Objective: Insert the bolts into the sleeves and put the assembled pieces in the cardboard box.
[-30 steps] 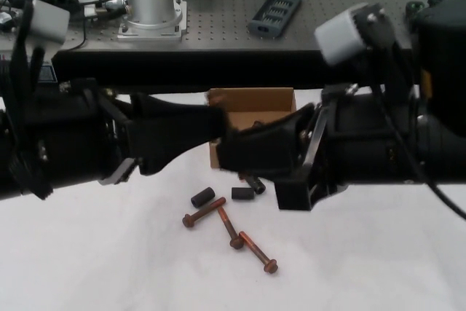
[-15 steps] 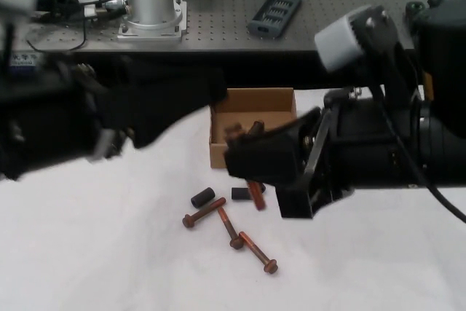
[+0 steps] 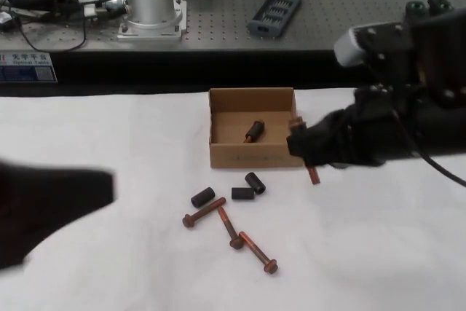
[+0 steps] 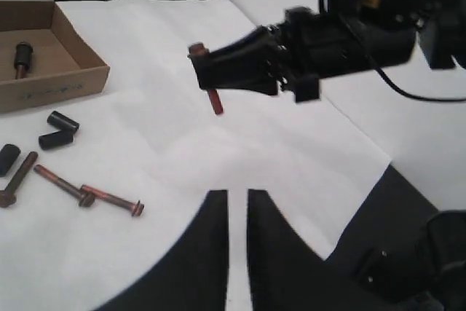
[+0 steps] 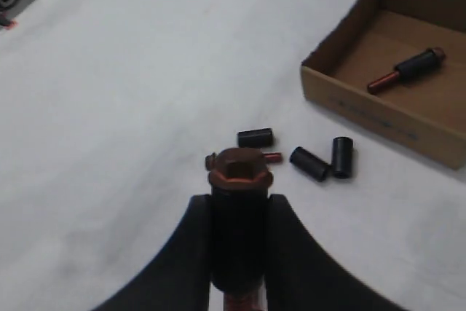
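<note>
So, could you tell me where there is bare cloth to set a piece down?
The white cloth left of the cardboard box is bare up to the left arm, and so is the near stretch right of the loose bolts. It is crowded just in front of the box: three sleeves, three bolts.

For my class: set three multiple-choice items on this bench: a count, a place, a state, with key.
1. How many loose sleeves lie on the cloth? A two; B three; C five.
2. Where is the sleeved bolt that no claw holds? A inside the cardboard box; B on the cloth; C leaning on the box's outer wall.
3. The right claw is: A open, empty; B shut on a second sleeved bolt; C shut on a bare sleeve.
Key: 1 B, three black sleeves lie near the box; 2 A, it rests on the box floor; 3 B, its fingers clamp the sleeve, bolt head sticking out.
</note>
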Robot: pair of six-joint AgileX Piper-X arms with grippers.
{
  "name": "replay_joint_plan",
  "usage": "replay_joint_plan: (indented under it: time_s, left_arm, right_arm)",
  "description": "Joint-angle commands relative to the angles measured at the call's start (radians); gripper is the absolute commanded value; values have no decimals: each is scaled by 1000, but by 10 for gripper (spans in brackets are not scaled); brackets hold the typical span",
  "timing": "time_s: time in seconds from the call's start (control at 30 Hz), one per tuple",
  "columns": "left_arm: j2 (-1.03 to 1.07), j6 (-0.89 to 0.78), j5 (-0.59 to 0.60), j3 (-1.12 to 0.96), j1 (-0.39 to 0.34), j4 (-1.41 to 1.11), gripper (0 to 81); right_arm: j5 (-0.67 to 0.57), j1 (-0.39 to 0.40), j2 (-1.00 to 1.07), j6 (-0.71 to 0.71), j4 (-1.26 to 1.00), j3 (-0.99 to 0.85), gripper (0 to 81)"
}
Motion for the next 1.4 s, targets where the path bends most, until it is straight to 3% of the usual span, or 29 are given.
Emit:
replay_joint_plan:
  time_s: [0.0,0.17,0.57,1.07,1.13,1.27,1.3,1.37]
  left_arm:
    - [-160,59,-55,-6,3,169,6]
    - [-279,59,-154,-6,3,262,6]
    - [-315,39,-151,-6,3,335,6]
    - [-315,42,-177,-6,3,335,6]
    - [-315,42,-177,-6,3,335,11]
    - [-315,42,-180,-6,3,335,125]
    - [-315,42,-184,-6,3,335,172]
    - [-315,42,-194,-6,3,335,260]
  right_arm:
    - [-6,-26,103,-15,-11,-86,17]
    - [-13,-50,299,-22,-9,-261,17]
    - [-5,-105,710,-54,130,-713,17]
    - [10,-153,947,-71,228,-915,6]
    - [10,-153,947,-97,238,-924,70]
    - [19,-150,944,-103,268,-952,385]
    - [21,-149,944,-103,277,-958,417]
    - [26,-148,944,-103,307,-973,387]
